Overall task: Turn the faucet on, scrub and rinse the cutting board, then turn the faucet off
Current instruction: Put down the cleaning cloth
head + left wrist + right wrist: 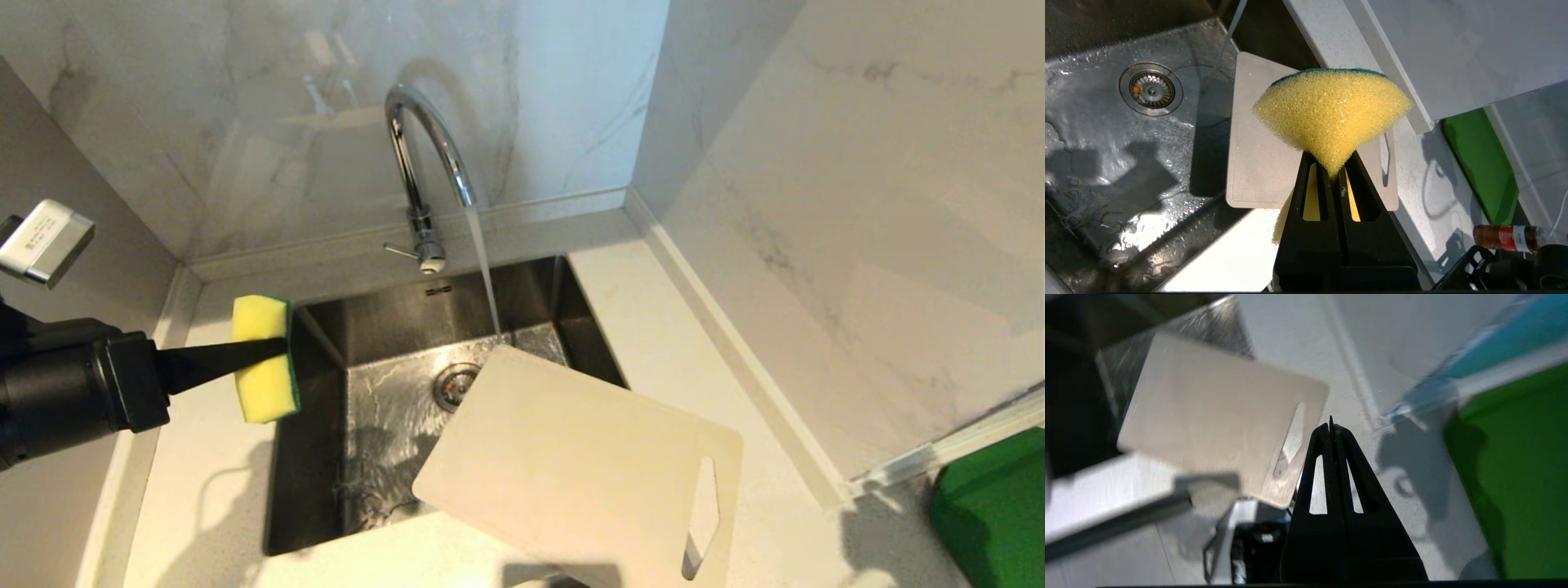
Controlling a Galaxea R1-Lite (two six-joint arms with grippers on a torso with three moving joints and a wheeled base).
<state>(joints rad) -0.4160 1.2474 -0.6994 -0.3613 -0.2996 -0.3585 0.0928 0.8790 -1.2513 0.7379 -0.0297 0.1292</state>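
So the faucet (424,155) is on, with one stream of water falling into the sink (392,327) just past the far corner of the cutting board (571,465). The board lies tilted across the sink's right rim, its far end hanging over the basin and its slot-handle end out over the counter (694,327).

The left gripper (273,353) hovers above the counter at the sink's left edge, clamped tight on a yellow sponge (263,359) with a green scrub side; it's pinched so hard the foam flares out like a fan in the left wrist view. The right gripper (1331,426) has its fingers pressed together on nothing, near the board's handle end. It isn't in the head view.

My guess on handling: the board looks thin, stiff and light, and it'll be slick once wet, so it'll probably skate around under scrubbing unless it's pinned. The slot cutout or the edge beside it seems the obvious grab spot, since it's on the dry end. The sponge is soft and squishy, no worries there.

Count: one faucet, one beige board, one sponge, one sink, plus one green board (996,506) off to the right, well apart.
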